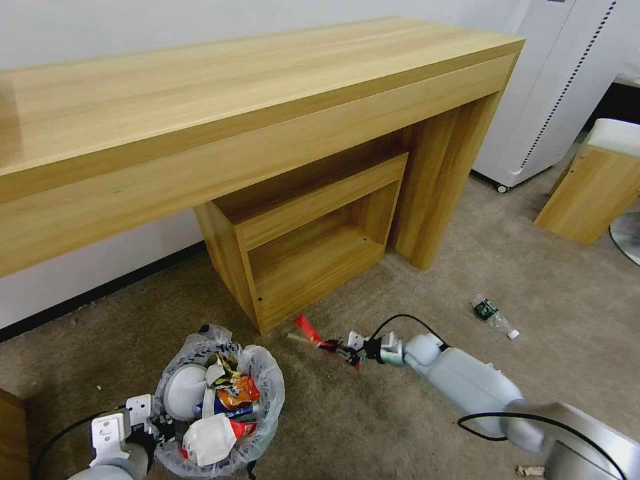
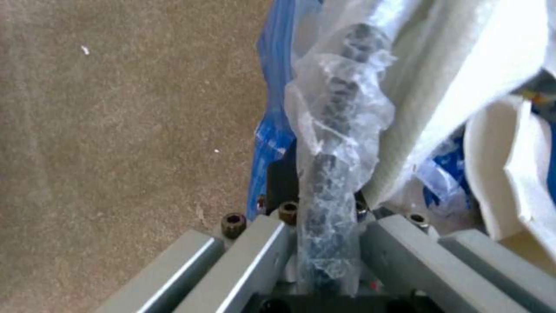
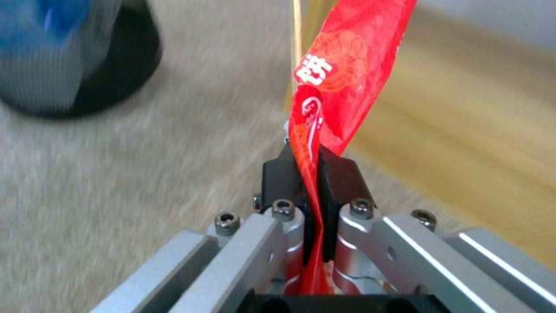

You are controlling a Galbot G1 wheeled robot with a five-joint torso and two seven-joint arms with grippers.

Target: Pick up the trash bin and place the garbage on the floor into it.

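Keeping the right end effector [image 3: 304, 174] pinched on the red wrapper [image 3: 336, 74], carry it above the trash bin [image 1: 220, 407], whose rim the left end effector [image 2: 327, 243] clamps, before letting go.

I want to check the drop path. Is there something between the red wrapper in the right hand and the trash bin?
Nothing visible blocks it. The right hand is shut on the red wrapper, and bare carpet lies between it and the trash bin, which the left hand grips by the rim. The bin is already heaped with litter.
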